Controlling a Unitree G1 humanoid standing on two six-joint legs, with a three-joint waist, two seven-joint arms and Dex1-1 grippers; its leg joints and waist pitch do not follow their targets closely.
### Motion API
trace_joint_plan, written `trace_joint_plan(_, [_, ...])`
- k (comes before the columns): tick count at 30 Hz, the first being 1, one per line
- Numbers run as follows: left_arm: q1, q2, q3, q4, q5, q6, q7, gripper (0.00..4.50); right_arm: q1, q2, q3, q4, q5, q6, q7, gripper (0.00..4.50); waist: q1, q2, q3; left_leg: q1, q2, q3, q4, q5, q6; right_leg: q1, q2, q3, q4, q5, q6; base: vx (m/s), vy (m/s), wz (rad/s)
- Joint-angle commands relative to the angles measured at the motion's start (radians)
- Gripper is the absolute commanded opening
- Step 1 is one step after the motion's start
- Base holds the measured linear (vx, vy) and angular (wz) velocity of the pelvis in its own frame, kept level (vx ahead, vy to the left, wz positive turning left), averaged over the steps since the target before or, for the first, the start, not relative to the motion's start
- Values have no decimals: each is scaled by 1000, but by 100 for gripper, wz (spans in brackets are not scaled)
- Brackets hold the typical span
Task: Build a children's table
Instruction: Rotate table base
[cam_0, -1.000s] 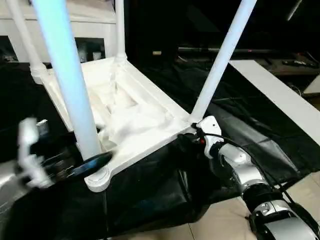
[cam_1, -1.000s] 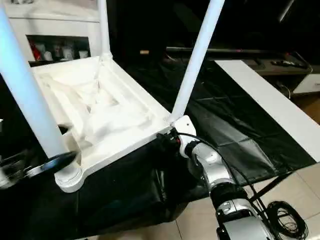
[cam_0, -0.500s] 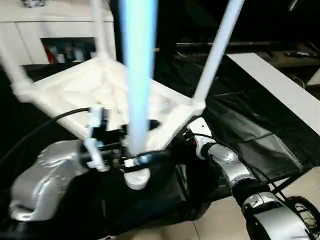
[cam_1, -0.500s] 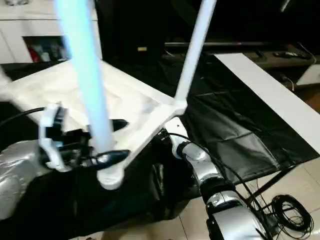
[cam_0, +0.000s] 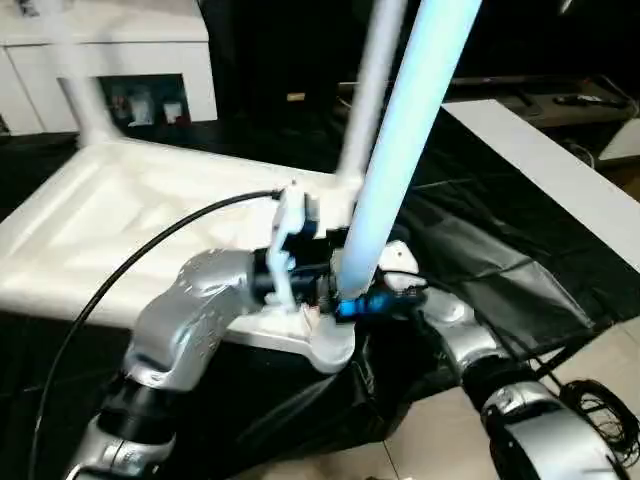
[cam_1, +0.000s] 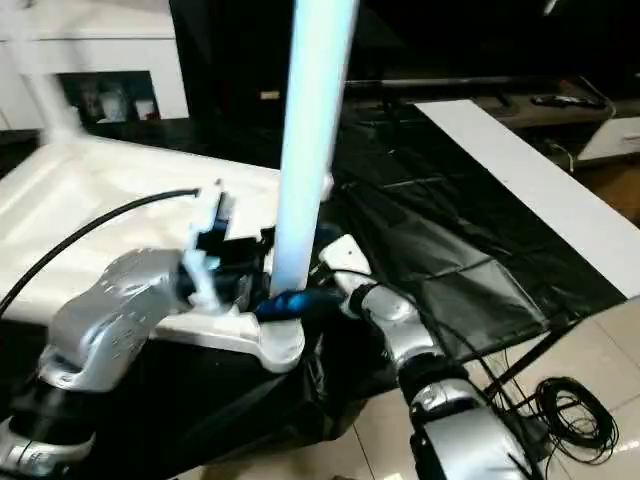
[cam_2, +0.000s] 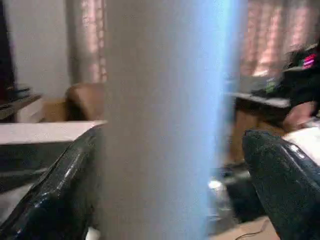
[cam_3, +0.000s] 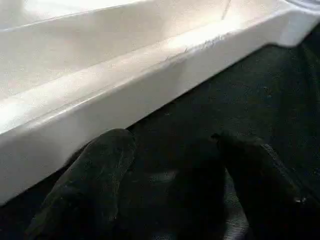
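The left gripper (cam_0: 352, 300) clasps the base of a white table leg (cam_0: 400, 170), one black finger on each side, just above the corner socket (cam_0: 330, 345) where the leg enters the tabletop. In the left wrist view those fingers (cam_2: 60, 190) flank the pale leg (cam_2: 160, 120), which runs straight up between them. The hold sits low, probably so the arm can swing the whole table round by the leg without bending it.

The small white table lies upside down on the big table covered in black sheeting (cam_0: 480, 250), its rimmed tabletop (cam_0: 130, 230) spreading toward 9 o'clock from the gripper and its legs pointing up. A second leg (cam_0: 372, 80) rises behind the held one, toward 12 o'clock, and a third stands at the far corner, toward 10 o'clock.

The right gripper (cam_3: 172, 185) rests on the black sheeting with its fingers spread and grasping nothing, just beside the tabletop's outer rim (cam_3: 150, 85), at about 3 o'clock from the left gripper. It is not steadying the tabletop, which is turning on the sheeting.

Beyond the table, a white cabinet (cam_0: 110, 60) stands at about 11 o'clock.
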Motion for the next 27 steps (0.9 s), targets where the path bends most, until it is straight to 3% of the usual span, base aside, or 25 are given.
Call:
trace_joint_plan(1, [-22, -5, -30, 39, 47, -28, 27, 450, 3, 36, 42, -6, -21, -19, 25, 333, 8, 21, -61, 5, 9, 1, -71, -316, -22, 50, -39, 28, -77, -272, -190, 0, 0, 0])
trace_joint_plan(5, [-28, 27, -15, 88, 94, -63, 47, 450, -7, 32, 20, 4, -19, -21, -7, 333, 6, 30, -63, 5, 8, 1, -70, -306, -17, 49, -38, 28, -74, -240, -205, 0, 0, 0])
trace_joint_plan(9, [-26, 75, 10, 151, 147, -95, 64, 450, -12, 13, -1, 4, -16, -29, -23, 333, 5, 32, -61, 6, 9, 2, -71, -315, -12, 47, -38, 28, -74, -237, -216, 0, 0, 0])
trace_joint_plan(11, [-27, 98, 24, 187, 175, -113, 82, 450, -10, 1, -17, -3, -5, -33, -20, 333, 3, 35, -59, 5, 8, 1, -72, -330, -13, 47, -38, 28, -76, -268, -207, 0, 0, 0])
trace_joint_plan(13, [-33, 115, 41, 228, 200, -128, 112, 450, -5, -15, -33, -17, 7, -37, -8, 333, 4, 37, -58, 11, 7, 1, -70, -352, -14, 42, -38, 28, -82, -310, -195, 0, 0, 0])
trace_joint_plan(20, [-77, 101, 67, 349, 266, -196, 236, 450, 67, -79, -63, -150, 76, -68, 134, 333, 20, 44, -56, 12, 8, 2, -71, -351, -10, 39, -37, 28, -89, -326, -180, 0, 0, 0])
trace_joint_plan(22, [-77, 93, 66, 357, 254, -205, 221, 450, 91, -100, -70, -191, 92, -70, 164, 333, 22, 41, -59, 7, 7, 2, -71, -336, -5, 45, -38, 28, -86, -304, -185, 0, 0, 0])
trace_joint_plan(27, [-44, 91, 56, 344, 204, -203, 112, 450, 147, -149, -96, -284, 120, -52, 196, 333, 26, 46, -64, 1, 7, 3, -69, -271, 11, 51, -38, 27, -76, -198, -224, 0, 0, 0])
